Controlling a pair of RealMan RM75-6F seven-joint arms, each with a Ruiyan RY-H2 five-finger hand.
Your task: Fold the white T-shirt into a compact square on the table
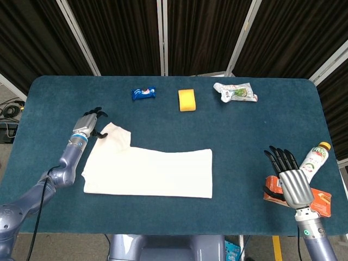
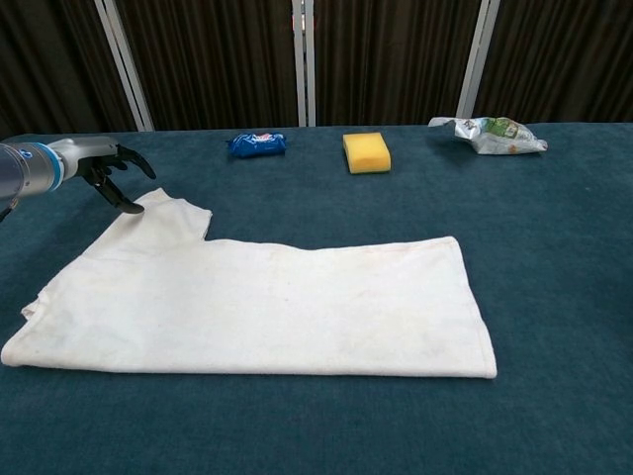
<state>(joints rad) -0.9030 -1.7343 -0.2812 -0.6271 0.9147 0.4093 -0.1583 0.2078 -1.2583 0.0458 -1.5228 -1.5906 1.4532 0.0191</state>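
We see the shirt [image 2: 257, 302] lying flat on the worktop [image 1: 261, 141], partly folded, our left hand [image 2: 111, 168] empty with fingers apart just beside its sleeve corner, and our right hand [image 1: 288, 176] spread and empty near the front right edge.

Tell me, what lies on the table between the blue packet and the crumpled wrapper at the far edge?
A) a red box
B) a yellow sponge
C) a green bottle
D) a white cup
B: the yellow sponge sits at the far edge with the blue packet on one side and the crumpled wrapper on the other.
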